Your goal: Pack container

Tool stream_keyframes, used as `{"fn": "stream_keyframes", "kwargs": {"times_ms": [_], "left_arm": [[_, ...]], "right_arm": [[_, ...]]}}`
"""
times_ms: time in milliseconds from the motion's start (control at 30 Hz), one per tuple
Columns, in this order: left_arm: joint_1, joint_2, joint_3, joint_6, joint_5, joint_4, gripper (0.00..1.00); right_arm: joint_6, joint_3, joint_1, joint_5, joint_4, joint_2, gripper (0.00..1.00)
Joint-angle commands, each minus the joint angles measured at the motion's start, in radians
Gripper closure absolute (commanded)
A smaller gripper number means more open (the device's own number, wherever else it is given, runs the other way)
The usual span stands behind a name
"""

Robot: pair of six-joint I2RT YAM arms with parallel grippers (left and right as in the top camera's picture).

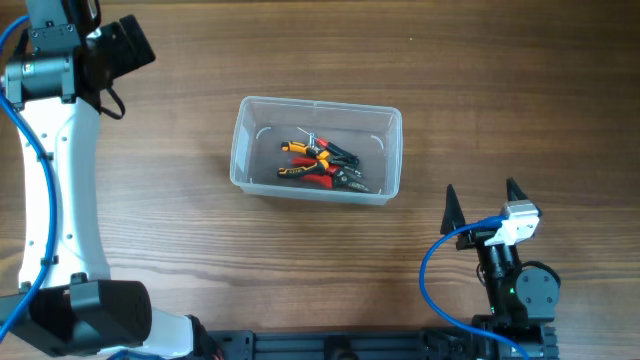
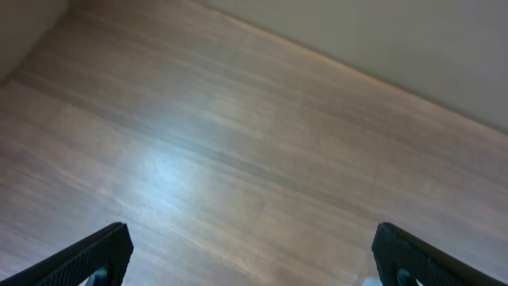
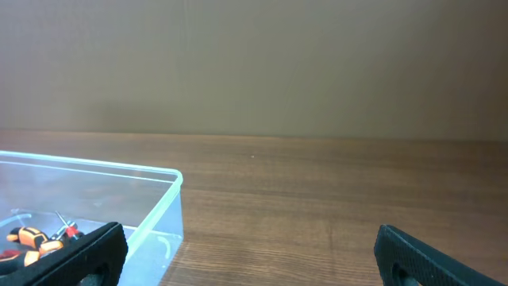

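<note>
Clear plastic container (image 1: pixel 236 160) is lying ahead-left of our nearer right gripper (image 1: pixel 480 195), long axis crosswise; we are seeing that gripper and the left gripper (image 2: pixel 250 237) spread apart.

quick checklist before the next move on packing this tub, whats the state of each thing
1. The left hand is open and empty: ok.
2. The right hand is open and empty: ok.
3. The container is upright with its top open: ok.
4. The pliers lie inside the container walls: ok.
5. Both hands are clear of the container: ok. The right one is off its near right corner, the left at the far left of the table.
6. Anything left to pack: cannot tell. Nothing loose shows on the table, but the left arm covers part of it.
</note>
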State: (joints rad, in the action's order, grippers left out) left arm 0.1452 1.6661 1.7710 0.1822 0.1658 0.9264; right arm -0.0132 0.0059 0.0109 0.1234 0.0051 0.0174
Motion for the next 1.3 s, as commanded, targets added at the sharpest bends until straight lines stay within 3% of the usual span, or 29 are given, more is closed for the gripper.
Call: {"fn": "stream_keyframes", "kwargs": {"times_ms": [0, 267, 467, 667, 900, 1000, 1267], "left_arm": [[0.004, -0.109, -0.003, 0.01, 0.025, -0.024, 0.0], [0.004, -0.516, -0.008, 0.013, 0.014, -0.02, 0.0], [0.004, -0.816, -0.147, 0.013, 0.019, -0.02, 0.0], [0.004, -1.116, -0.514, 0.016, 0.018, -0.087, 0.0], [0.003, -1.328, -1.027, 0.231, 0.01, -0.373, 0.0], [0.003, -1.385, -1.203, 0.245, -0.045, -0.489, 0.0], [0.003, -1.522, -1.469, 0.245, -0.106, -0.586, 0.0]], "right_arm": [[0.011, -0.001, -0.004, 0.007, 0.006, -0.015, 0.0], [0.011, -0.001, -0.004, 0.007, 0.006, -0.015, 0.0], [0.011, -0.001, -0.004, 0.008, 0.006, -0.015, 0.0], [0.011, -0.001, -0.004, 0.007, 0.006, -0.015, 0.0], [0.011, -0.001, -0.004, 0.007, 0.006, -0.015, 0.0], [0.011, -0.001, -0.004, 0.008, 0.006, -0.015, 0.0], [0.011, -0.001, -0.004, 0.007, 0.006, -0.015, 0.0]]}}
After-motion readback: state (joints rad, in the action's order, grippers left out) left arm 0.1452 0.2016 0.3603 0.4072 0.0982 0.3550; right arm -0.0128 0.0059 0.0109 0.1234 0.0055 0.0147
